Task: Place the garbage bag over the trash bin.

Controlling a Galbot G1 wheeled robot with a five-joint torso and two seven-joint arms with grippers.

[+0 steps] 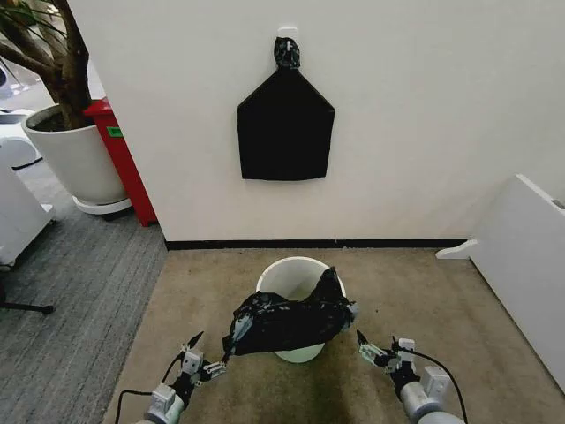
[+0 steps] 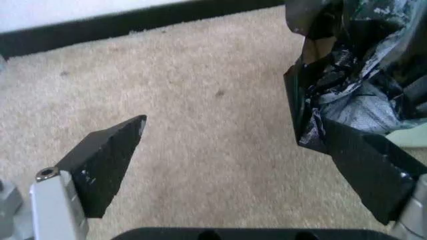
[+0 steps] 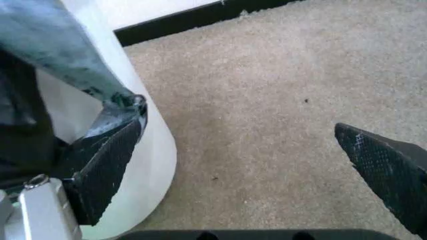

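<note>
The cream-white trash bin [image 1: 284,276] stands on the beige carpet near the wall. The crinkly black garbage bag [image 1: 288,321] is draped in a bunch over the bin's near rim and front, and the far half of the mouth is uncovered. My left gripper [image 1: 212,347] is open beside the bag's left corner, and in the left wrist view one finger [image 2: 363,160] lies against the bag [image 2: 353,65]. My right gripper [image 1: 377,340] is open at the bag's right corner. There one finger [image 3: 100,165] rests by the bin wall [image 3: 150,150], under a bag [image 3: 53,40] corner.
A flat matte black bag [image 1: 285,128] hangs on the wall behind the bin. A large white plant pot [image 1: 79,159] and a red stand [image 1: 125,163] sit at the back left. A white panel [image 1: 521,256] slants along the right. Open carpet lies either side of the bin.
</note>
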